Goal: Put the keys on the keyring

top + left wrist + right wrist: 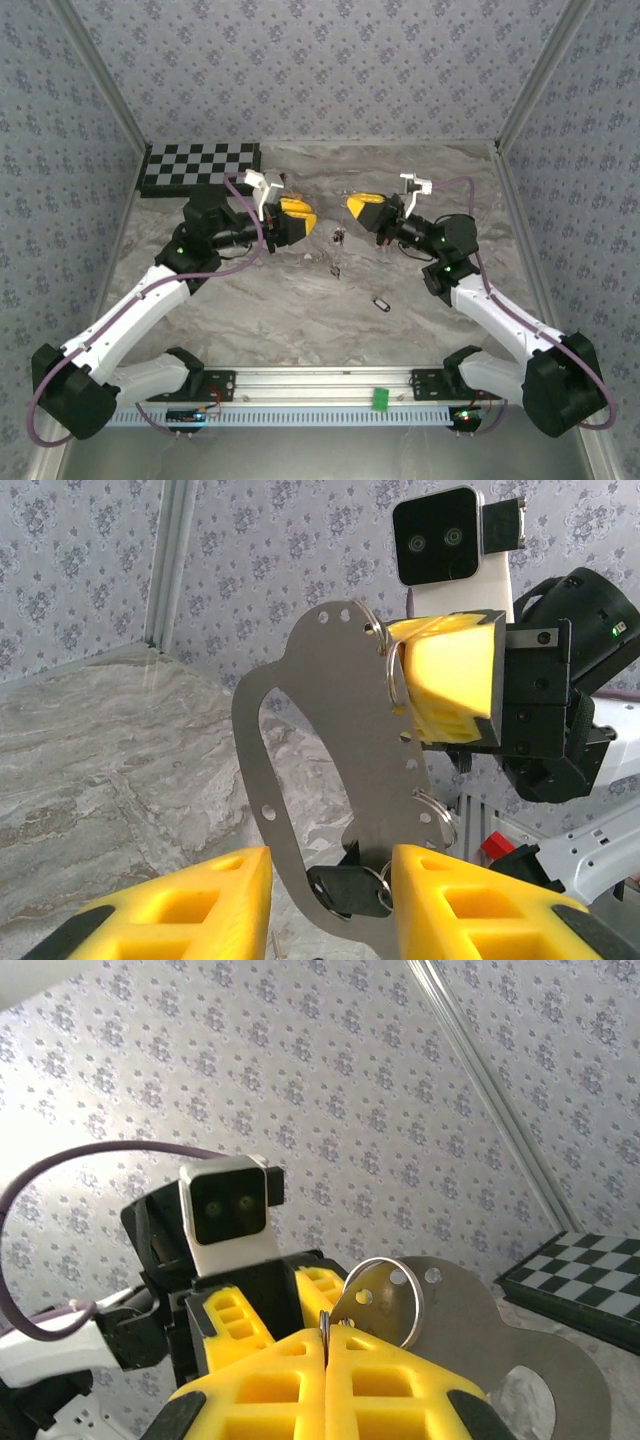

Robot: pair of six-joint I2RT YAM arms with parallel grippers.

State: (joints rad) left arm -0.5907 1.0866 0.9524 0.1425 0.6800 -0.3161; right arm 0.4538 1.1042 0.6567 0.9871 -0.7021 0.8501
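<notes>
Holding the keyring clamped in my right claw steadies the metal plate, while my left claw stands apart, short of a key.

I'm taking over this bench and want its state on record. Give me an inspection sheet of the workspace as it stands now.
Surface: marbled table, level.
Job's things: metal plate with rings, held up between the arms; a black-headed key at its lower end; a loose key on the table; two specks beyond it, too small to name.
Clutter: checkerboard back left; green piece on the front rail.
Grippers: right gripper shut on a ring; left gripper part open short of the plate's lower end, empty.
Cables: purple cable looping off each arm.
Surroundings: patterned walls.
</notes>
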